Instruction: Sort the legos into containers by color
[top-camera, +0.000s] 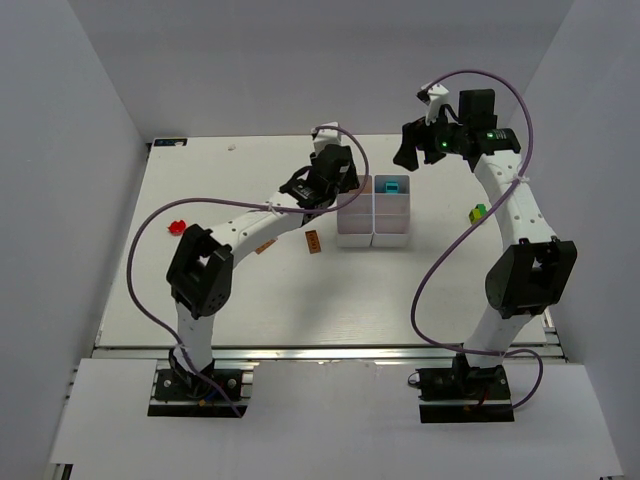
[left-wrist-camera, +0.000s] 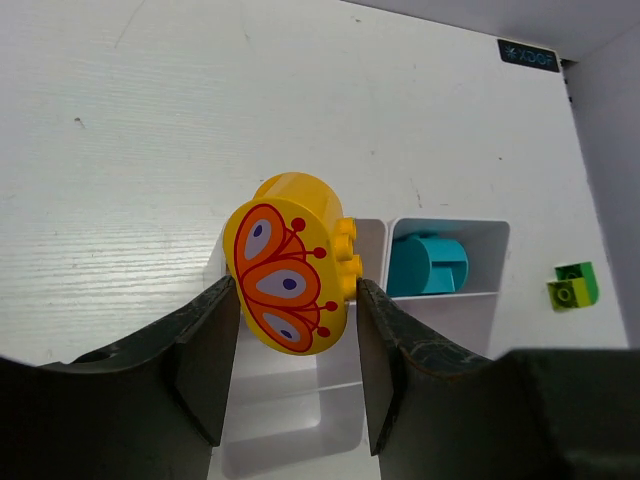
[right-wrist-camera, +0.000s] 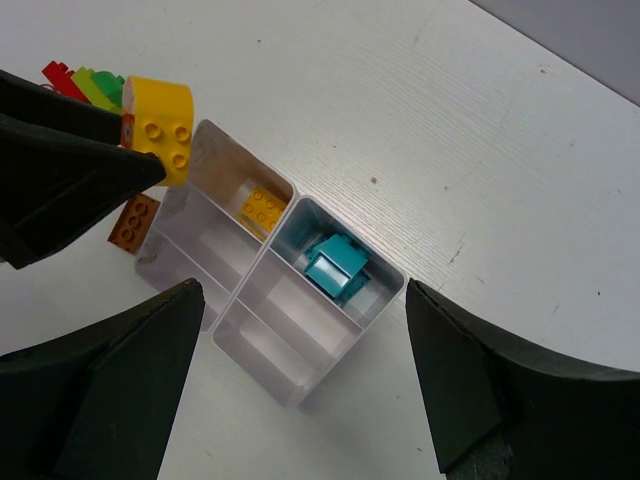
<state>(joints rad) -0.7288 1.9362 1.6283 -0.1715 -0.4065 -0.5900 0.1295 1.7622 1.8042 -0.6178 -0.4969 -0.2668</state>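
Yellow belongs with yellow, so aim for the far-left compartment of the white tray (right-wrist-camera: 270, 355), where a small yellow brick (right-wrist-camera: 262, 208) lies next to the teal piece (right-wrist-camera: 337, 268) in the neighbouring compartment. Your left gripper (left-wrist-camera: 293, 300) is clamped on the rounded yellow butterfly brick (left-wrist-camera: 290, 265), pinching it from both sides with the printed face toward the wrist camera. In that view the brick hangs over the compartment's outer wall rather than its middle, so I judge you should shift it slightly toward the tray's centre line and lower it before letting go, or it may tip off the rim. Your right gripper (right-wrist-camera: 302, 290) hovers spread wide and empty above the tray
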